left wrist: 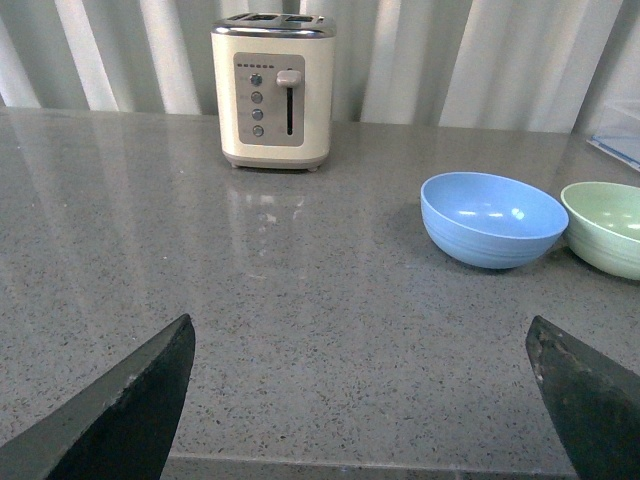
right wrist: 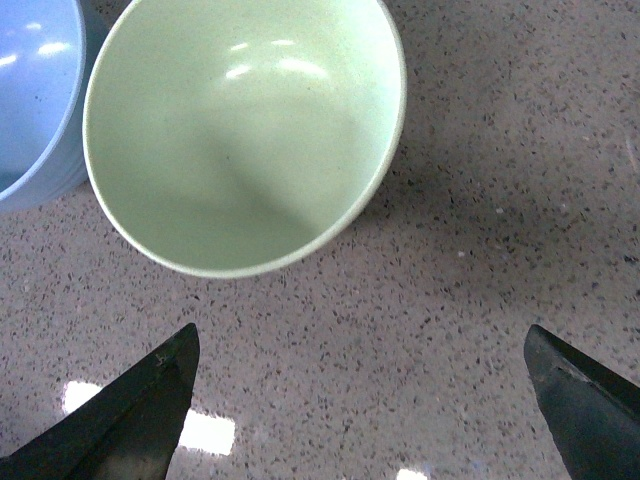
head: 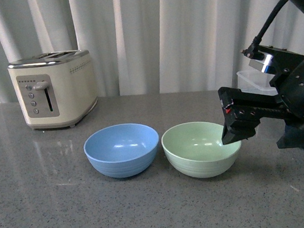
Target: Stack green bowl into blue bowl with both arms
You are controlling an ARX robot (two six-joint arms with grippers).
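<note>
Right gripper hangs wide open and empty by your green bowl, at its right rim, likely lining up a rim pinch. Blue bowl sits just beside it; left gripper is spread wide too.

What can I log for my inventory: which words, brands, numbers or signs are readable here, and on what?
No readable text in any view.
toaster: small marks on its control face, too small to read; no brand visible.
blue bowl and green bowl: plain, unmarked.
</note>
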